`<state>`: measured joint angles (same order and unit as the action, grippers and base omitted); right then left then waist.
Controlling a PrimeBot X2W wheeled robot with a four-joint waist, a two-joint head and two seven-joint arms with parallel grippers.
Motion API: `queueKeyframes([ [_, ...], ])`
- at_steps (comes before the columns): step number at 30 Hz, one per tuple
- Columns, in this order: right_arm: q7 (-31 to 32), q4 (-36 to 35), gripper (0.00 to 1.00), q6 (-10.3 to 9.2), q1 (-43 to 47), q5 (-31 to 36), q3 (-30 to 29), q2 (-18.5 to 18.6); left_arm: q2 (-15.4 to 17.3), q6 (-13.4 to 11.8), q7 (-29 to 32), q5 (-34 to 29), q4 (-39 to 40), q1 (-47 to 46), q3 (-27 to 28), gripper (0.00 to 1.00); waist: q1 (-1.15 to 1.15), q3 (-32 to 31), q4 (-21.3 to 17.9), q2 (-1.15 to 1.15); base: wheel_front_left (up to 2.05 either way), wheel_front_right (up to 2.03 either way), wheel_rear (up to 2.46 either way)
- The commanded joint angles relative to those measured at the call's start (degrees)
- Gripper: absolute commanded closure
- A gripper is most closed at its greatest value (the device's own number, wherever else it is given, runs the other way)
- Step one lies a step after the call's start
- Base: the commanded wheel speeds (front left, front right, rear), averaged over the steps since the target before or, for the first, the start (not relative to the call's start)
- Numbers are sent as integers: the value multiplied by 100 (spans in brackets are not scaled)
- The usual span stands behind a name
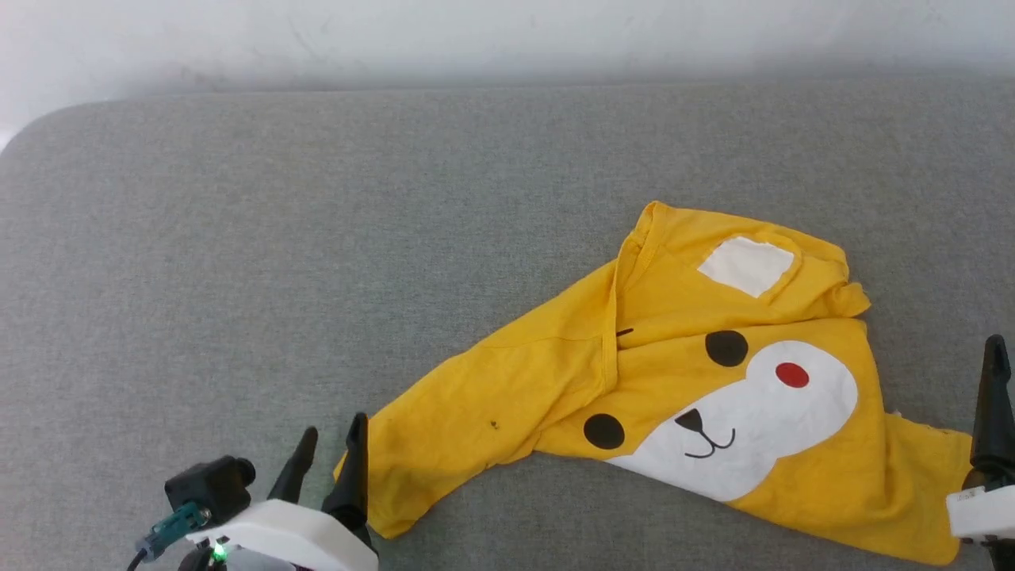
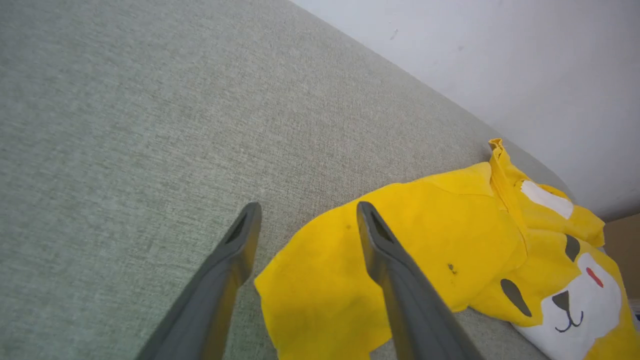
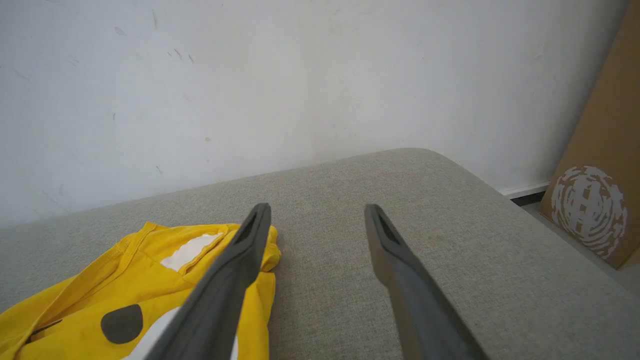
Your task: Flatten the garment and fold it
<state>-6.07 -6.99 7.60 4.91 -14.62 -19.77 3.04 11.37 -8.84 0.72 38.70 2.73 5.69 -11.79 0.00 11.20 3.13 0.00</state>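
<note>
The garment (image 1: 555,373), a bright yellow T-shirt, lies crumpled on the grey cushion (image 1: 317,238), right of centre. Its cartoon face with white muzzle, red cheek and black eyes faces up, and one white ear patch shows near the collar. My left gripper (image 1: 331,440) stands open at the shirt's lower-left end. In the left wrist view, the left gripper (image 2: 308,212) straddles that yellow edge of the garment (image 2: 440,225), holding nothing. One finger (image 1: 993,396) of my right gripper shows by the shirt's right side. The right gripper (image 3: 317,215) is open over bare cushion, just right of the garment (image 3: 75,310).
A white wall (image 1: 507,32) runs behind the cushion. The cushion's rounded far-left corner (image 1: 32,135) and far-right corner (image 3: 450,165) drop off. A brown cardboard box (image 3: 595,190) leans beyond the right corner. Wide grey surface lies left of and behind the shirt.
</note>
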Motion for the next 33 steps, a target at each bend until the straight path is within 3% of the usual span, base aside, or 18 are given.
queueKeyframes([
  [1,9,-3,0,-11,19,-5,25,-16,-9,-34,-56,-51,35,-74,23,0,0,-44,41,0,0,0,0],
  [6,56,7,0,-11,9,24,72,-16,262,39,-152,-761,526,-485,-364,0,0,-106,79,0,0,0,0],
  [15,38,18,0,-11,-18,-72,207,-16,909,458,1093,-2073,453,-1018,-1779,0,0,139,-71,0,0,0,0],
  [21,-5,31,0,-11,-47,-103,179,-16,1020,487,1647,-2091,162,-829,-2045,0,0,306,-116,0,0,0,0],
  [32,33,66,0,-11,-189,-92,204,-16,838,631,1481,-1982,-577,-973,-2194,2,0,427,-57,0,0,0,0],
  [33,44,64,0,-11,-196,-88,199,-16,811,634,1427,-1987,-633,-1020,-2191,64,0,422,-51,0,0,0,0],
])
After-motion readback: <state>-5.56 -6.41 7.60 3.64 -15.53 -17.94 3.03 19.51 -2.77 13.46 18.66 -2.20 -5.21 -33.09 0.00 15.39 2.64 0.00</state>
